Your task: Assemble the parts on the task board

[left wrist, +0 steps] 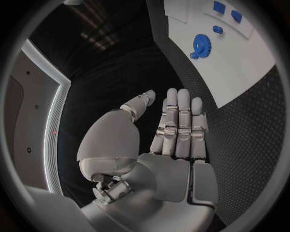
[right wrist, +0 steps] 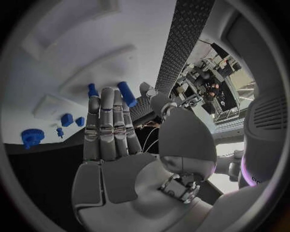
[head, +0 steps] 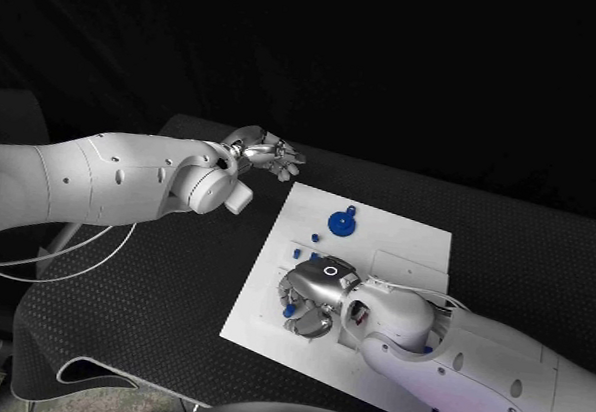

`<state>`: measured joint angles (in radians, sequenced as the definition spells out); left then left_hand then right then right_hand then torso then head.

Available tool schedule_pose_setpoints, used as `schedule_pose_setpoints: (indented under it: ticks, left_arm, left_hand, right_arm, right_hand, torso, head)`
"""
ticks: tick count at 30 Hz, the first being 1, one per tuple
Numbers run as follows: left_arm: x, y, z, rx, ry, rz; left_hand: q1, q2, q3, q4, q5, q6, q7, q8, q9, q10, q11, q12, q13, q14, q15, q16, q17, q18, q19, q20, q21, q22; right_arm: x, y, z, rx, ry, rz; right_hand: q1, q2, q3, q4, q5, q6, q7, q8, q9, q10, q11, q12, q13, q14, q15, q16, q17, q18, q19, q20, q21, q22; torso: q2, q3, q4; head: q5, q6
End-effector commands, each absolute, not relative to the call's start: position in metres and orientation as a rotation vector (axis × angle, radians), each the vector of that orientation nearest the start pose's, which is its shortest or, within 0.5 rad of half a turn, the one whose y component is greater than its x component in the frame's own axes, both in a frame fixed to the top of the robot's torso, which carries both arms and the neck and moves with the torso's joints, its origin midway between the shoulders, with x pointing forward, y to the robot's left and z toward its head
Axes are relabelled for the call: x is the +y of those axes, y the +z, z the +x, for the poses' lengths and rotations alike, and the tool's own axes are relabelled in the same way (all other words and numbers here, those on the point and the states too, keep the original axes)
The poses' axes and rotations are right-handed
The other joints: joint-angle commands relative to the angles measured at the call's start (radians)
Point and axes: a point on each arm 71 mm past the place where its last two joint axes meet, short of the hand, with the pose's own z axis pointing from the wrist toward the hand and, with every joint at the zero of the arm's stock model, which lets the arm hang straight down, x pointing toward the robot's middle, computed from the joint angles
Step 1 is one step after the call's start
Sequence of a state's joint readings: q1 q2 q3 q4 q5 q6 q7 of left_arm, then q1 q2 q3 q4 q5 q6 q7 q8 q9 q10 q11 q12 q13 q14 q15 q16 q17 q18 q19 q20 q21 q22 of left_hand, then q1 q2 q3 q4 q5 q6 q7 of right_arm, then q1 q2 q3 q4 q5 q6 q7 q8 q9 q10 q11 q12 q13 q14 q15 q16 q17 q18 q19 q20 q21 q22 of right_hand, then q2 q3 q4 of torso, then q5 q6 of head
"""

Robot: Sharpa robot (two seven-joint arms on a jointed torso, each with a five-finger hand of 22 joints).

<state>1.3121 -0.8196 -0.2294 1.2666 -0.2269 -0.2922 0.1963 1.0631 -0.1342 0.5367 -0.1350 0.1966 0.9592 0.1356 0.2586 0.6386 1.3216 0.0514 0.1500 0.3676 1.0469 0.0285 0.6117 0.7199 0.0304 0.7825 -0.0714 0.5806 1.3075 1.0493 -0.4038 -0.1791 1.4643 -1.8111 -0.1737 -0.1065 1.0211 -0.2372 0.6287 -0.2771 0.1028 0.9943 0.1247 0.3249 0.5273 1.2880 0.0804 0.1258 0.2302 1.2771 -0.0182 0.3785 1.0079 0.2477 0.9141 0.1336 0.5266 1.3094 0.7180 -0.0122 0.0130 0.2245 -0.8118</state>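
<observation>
The task board (head: pixel 382 241) lay in the middle of the black table (head: pixel 154 321), and by my reckoning I was nowhere near finished! A blue gear (head: pixel 341 222) sat toward the far side of the board, with a few small blue parts (head: pixel 303 254) scattered just beside my right hand (head: pixel 314 296); whether any of them were already seated in their places I couldn't tell. So most of the assembling, I judged, was left to do.

My right hand was low over the board's near half, palm toward the plate. From the right wrist view its fingers (right wrist: pixel 108 130) were partly bent and side by side, and two small blue pegs (right wrist: pixel 127 94) showed right at the fingertips — touching or merely behind them, I couldn't say, so whether it gripped anything I couldn't tell.

My left hand (left wrist: pixel 175 140) hung off the board beyond its far corner, fingers partly curled, released, holding nothing
</observation>
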Motion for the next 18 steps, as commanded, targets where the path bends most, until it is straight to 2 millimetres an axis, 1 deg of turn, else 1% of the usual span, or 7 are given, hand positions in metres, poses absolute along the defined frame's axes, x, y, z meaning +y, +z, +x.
schedule_pose_setpoints:
  ticks: [1,9,18]
  left_arm:
    - [0.2812,-0.2065,0.5277,1.644,-1.095,-0.952]
    - [0.2814,-0.2065,0.5277,1.643,-1.094,-0.952]
    - [0.2816,-0.2065,0.5277,1.644,-1.093,-0.953]
  left_hand:
    - [-0.006,-0.002,0.000,0.004,-0.004,-0.005,-0.002,-0.002,-0.002,-0.007,-0.002,-0.006,0.001,-0.005,0.001,-0.002,-0.001,-0.004,-0.006,0.002,-0.007,0.022]
    - [-0.007,-0.003,0.000,0.005,-0.004,-0.006,-0.001,-0.002,-0.002,-0.007,-0.001,-0.006,0.001,-0.005,0.001,-0.002,-0.001,-0.004,-0.006,0.002,-0.007,0.022]
    - [-0.007,-0.003,0.000,0.005,-0.004,-0.006,-0.001,-0.002,-0.002,-0.008,-0.001,-0.006,0.001,-0.005,0.001,-0.002,-0.001,-0.004,-0.006,0.002,-0.007,0.022]
  right_arm:
    - [0.0076,-0.2875,0.3850,1.733,0.860,-0.779]
    - [0.0057,-0.2849,0.3857,1.707,0.870,-0.749]
    - [0.0001,-0.2793,0.3828,1.676,0.905,-0.708]
  right_hand:
    - [-0.002,-0.005,-0.009,0.000,0.003,-0.013,0.004,-0.009,-0.003,-0.011,0.000,-0.009,-0.001,-0.007,0.003,-0.005,-0.002,0.013,-0.009,0.000,-0.003,0.016]
    - [-0.001,-0.023,-0.024,0.006,0.005,-0.042,0.018,-0.029,-0.012,-0.045,0.015,-0.029,-0.003,-0.026,0.014,-0.019,-0.005,0.013,-0.029,0.010,-0.013,0.017]
    - [-0.002,-0.024,-0.031,0.008,0.017,-0.043,0.019,-0.030,-0.012,-0.046,0.016,-0.029,-0.002,-0.027,0.015,-0.020,-0.005,0.014,-0.032,0.012,-0.013,0.018]
  torso:
    - [0.001,-0.0004,-0.0001]
    - [0.001,-0.0009,0.0008]
    - [0.000,-0.0005,0.0003]
  head:
    - [0.001,0.002]
    - [-0.001,0.001]
    - [0.000,0.000]
